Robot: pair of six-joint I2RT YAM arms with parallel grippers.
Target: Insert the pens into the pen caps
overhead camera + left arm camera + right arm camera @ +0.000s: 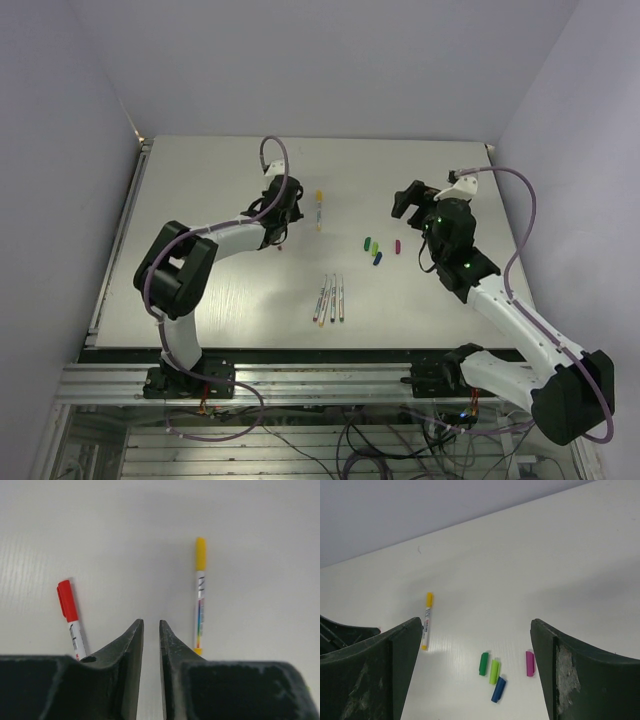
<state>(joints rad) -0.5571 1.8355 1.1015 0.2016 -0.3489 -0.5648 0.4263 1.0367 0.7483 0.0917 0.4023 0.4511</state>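
Observation:
A yellow-capped pen and a red-capped pen lie flat on the table. My left gripper hangs between them, open only by a narrow gap with nothing in it; the red pen's lower end is hidden behind its left finger. Loose pen caps lie together: green, light green, blue and, a little apart, magenta. My right gripper stands wide open above and beyond them. A row of uncapped pens lies nearer the front.
The white table is walled at the back and both sides. Purple cables loop over each arm. The front edge meets an aluminium rail with the arm bases.

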